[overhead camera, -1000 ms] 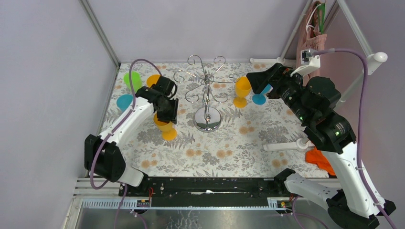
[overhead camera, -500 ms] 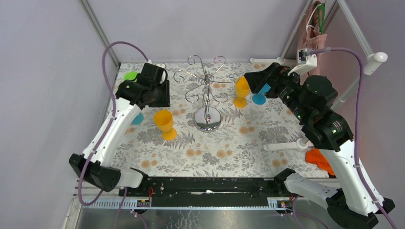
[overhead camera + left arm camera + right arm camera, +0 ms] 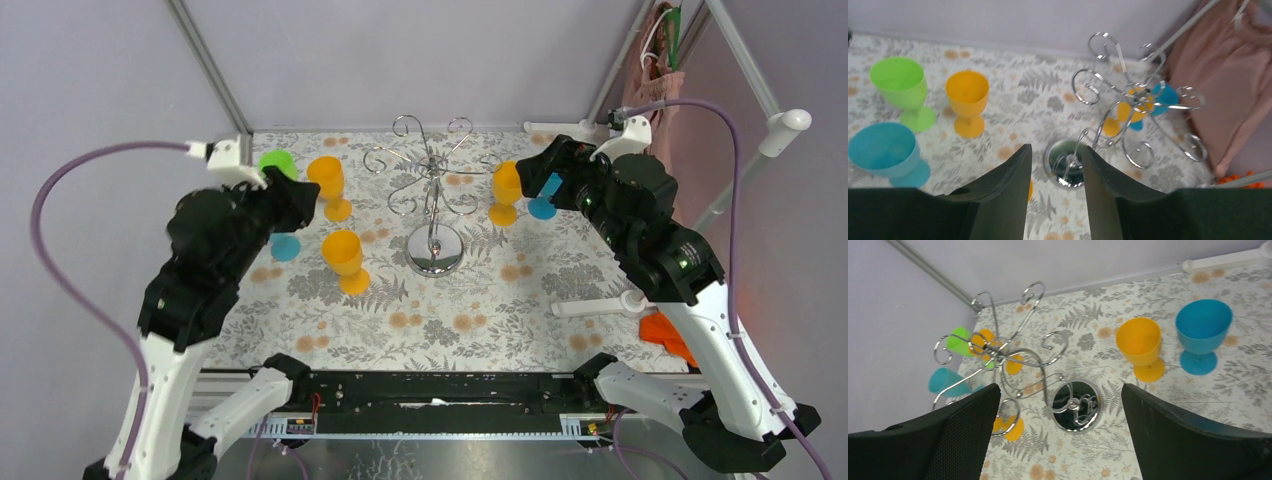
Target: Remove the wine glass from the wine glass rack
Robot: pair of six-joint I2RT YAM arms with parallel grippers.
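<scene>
Well, fern-print tablecloth [image 3: 470, 310] under wine glass rack [image 3: 436, 248]; lilac walls [image 3: 420, 60]; pink cloth [image 3: 655, 75] back-right

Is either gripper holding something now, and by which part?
Nothing is held: the left gripper and the right gripper both stand open and empty.

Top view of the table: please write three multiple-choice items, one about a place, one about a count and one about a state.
1. Where does the green glass stand?
A) left of the rack
B) right of the rack
C) on the rack's base

2. How many orange glasses are there?
A) two
B) three
C) four

3. What hangs on the rack's arms?
A) one glass
B) two glasses
C) nothing

Answers: 1 A, it stands near the far left corner of the table; 2 B, two are left of the rack and one is right of it; 3 C, all the curled arms are bare.
</scene>
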